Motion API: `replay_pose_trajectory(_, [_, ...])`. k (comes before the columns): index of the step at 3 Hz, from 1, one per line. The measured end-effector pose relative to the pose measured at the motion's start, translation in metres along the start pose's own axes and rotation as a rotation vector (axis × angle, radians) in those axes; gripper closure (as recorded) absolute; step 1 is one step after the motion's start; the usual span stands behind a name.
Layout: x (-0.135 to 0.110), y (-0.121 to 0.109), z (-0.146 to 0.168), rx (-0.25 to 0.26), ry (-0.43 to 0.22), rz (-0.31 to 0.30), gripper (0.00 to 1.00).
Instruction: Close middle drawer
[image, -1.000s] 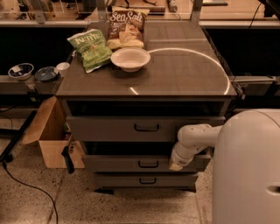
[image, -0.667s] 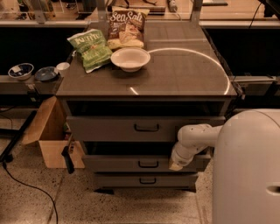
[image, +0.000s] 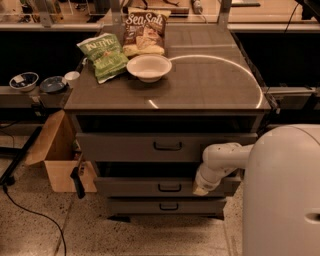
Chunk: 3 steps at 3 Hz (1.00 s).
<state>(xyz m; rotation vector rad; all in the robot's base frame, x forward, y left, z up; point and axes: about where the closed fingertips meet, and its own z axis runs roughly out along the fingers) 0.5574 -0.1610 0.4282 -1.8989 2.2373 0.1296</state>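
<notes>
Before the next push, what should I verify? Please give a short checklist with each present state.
1. Middle drawer shut: not ok, dark gap above its front.
2. Gripper at the drawer front, right of the handle: ok.
3. Gripper touching the front: cannot tell.
4. Nothing sticking out of the drawer: cannot tell, inside is dark.
5. Box clear of the drawer, to its left: ok.
</notes>
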Motion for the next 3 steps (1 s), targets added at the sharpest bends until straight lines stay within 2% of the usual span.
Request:
replay_pose_trajectory(1, [0.019,0.031,-0.007,-0.001,0.0,0.042,0.2])
replay_pose_trajectory(2, [0.039,0.061,-0.011,-0.019,0.007,0.086,0.0])
replay_pose_trajectory(3, [0.039,0.061,-0.011,-0.019,0.007,0.086,0.0])
